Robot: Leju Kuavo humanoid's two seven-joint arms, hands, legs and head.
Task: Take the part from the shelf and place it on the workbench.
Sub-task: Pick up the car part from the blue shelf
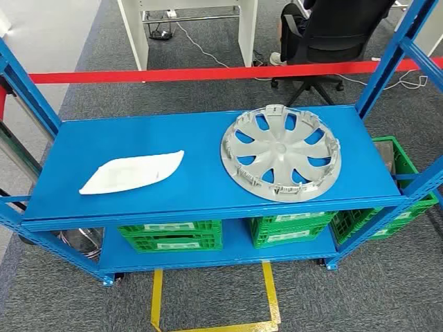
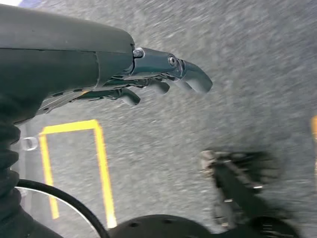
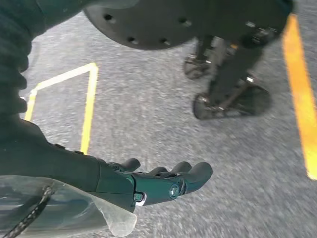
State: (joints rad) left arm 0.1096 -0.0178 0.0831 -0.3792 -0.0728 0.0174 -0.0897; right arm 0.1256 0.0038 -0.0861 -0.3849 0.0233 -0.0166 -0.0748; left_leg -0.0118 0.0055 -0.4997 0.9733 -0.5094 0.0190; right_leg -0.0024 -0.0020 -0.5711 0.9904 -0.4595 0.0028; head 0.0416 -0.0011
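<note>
A silver wheel cover (image 1: pixel 281 152) lies flat on the right half of the blue shelf top (image 1: pixel 199 166). A flat white curved part (image 1: pixel 131 172) lies on its left half. My left hand (image 2: pixel 149 74) hangs over grey carpet with its fingers stretched out and apart, holding nothing. My right hand (image 3: pixel 160 181) also hangs over the carpet, fingers extended and empty.
Green crates (image 1: pixel 169 235) sit on the lower shelf and beside the rack at right (image 1: pixel 402 200). Blue uprights (image 1: pixel 389 59) frame the shelf. A red barrier tape (image 1: pixel 199 73) runs behind it, and a person sits on a chair (image 1: pixel 324 34) beyond. Yellow floor tape (image 1: pixel 269 294) marks the carpet in front.
</note>
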